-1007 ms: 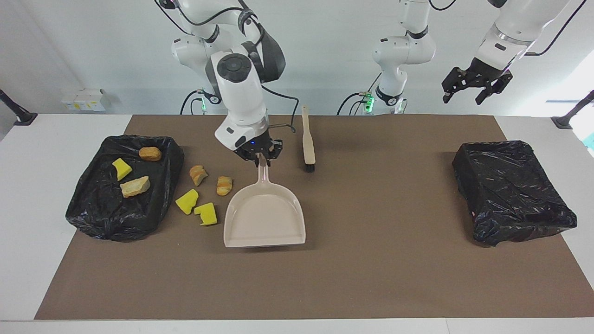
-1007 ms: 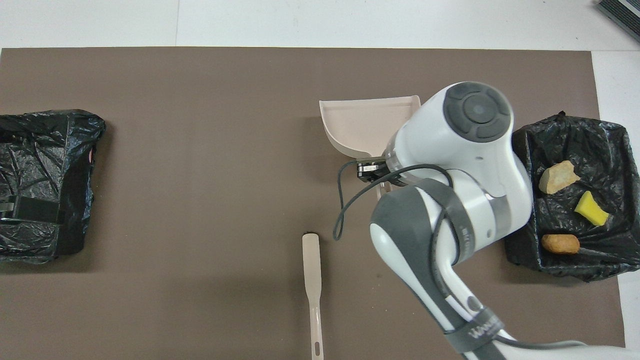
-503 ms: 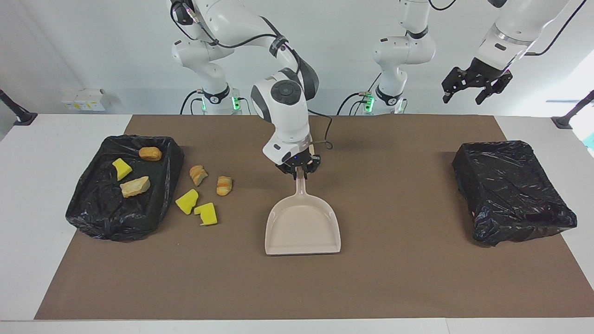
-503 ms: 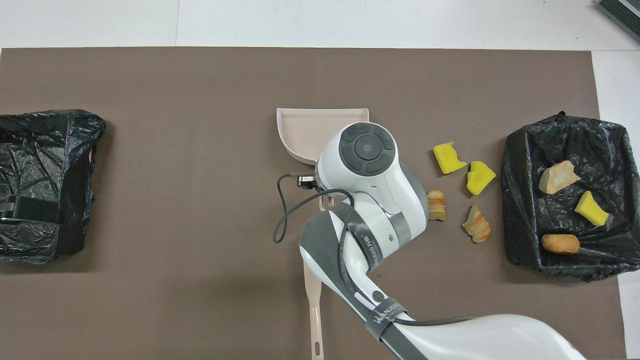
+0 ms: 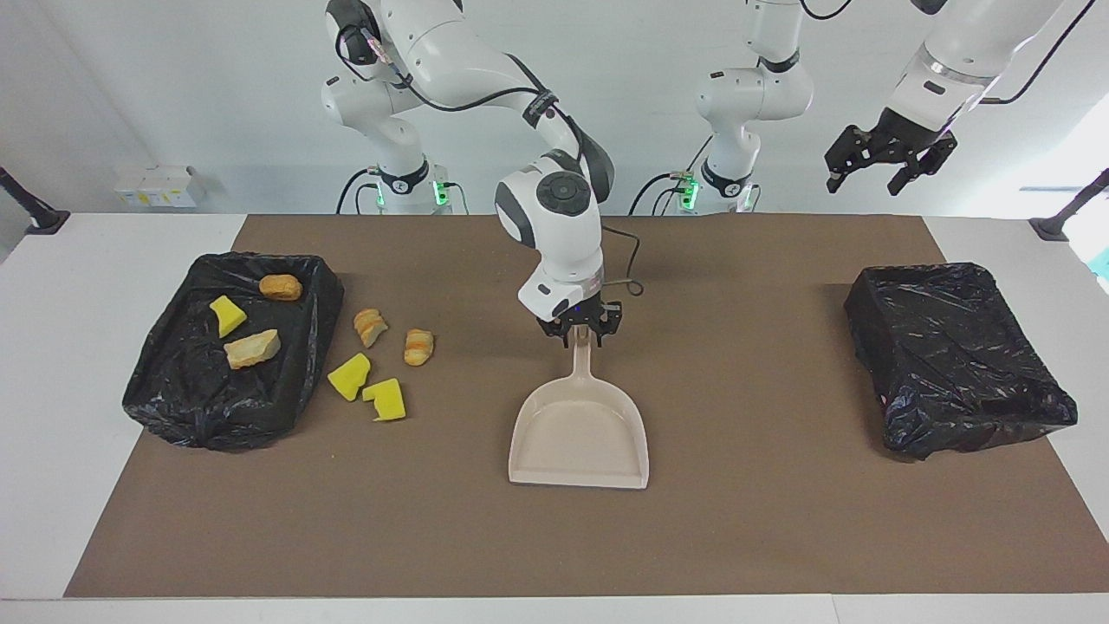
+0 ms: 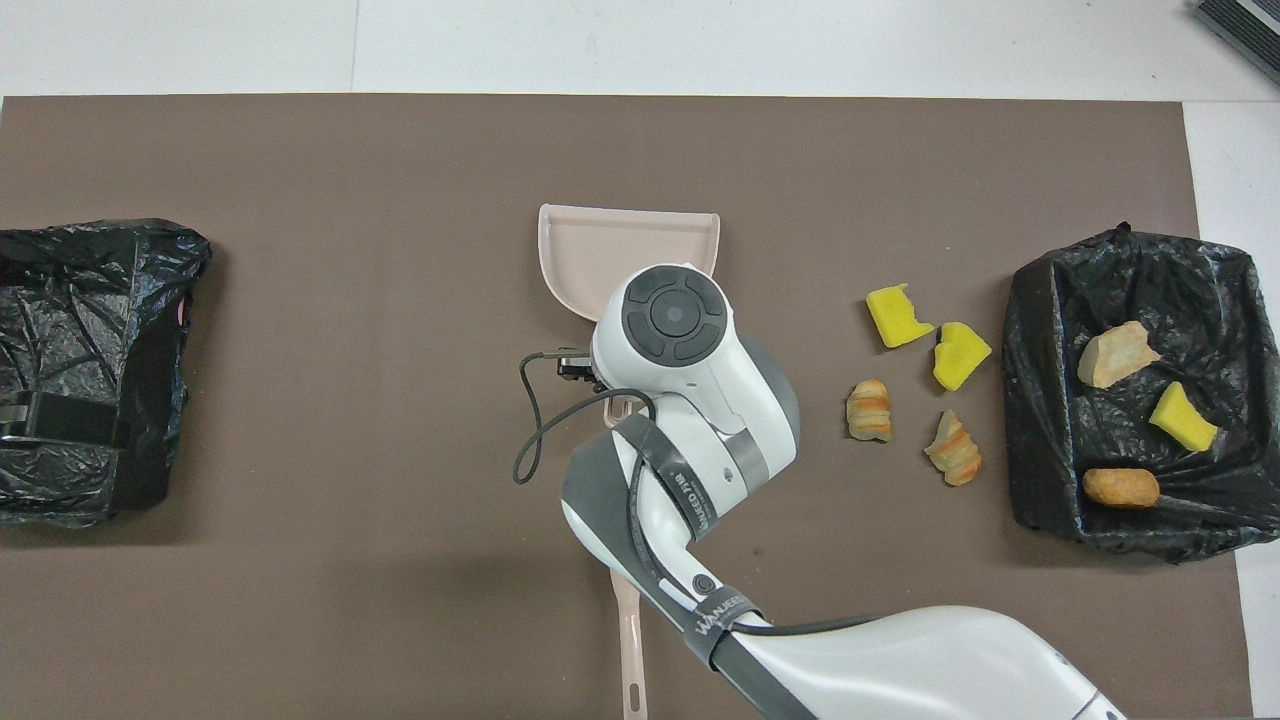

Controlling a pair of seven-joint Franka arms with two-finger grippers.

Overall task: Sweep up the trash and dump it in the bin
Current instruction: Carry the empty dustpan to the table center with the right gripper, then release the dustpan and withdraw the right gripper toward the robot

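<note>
Over the middle of the table (image 5: 780, 520), the right hand (image 5: 580, 332) stands at the dustpan (image 5: 579, 433) handle's tip, its grip unreadable, the handle pointing toward the robots, while loose trash (image 5: 381, 364) lies toward that arm's end and the left hand (image 5: 888, 165) waits aloft, spread wide.

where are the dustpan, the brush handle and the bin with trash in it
dustpan (image 5: 579, 438), facing view: on the bare pan floor.
brush handle (image 6: 630, 650), overhead view: on the handle's lower stretch, below the right arm.
bin with trash (image 5: 186, 407), facing view: on the black liner's outer wall.
</note>
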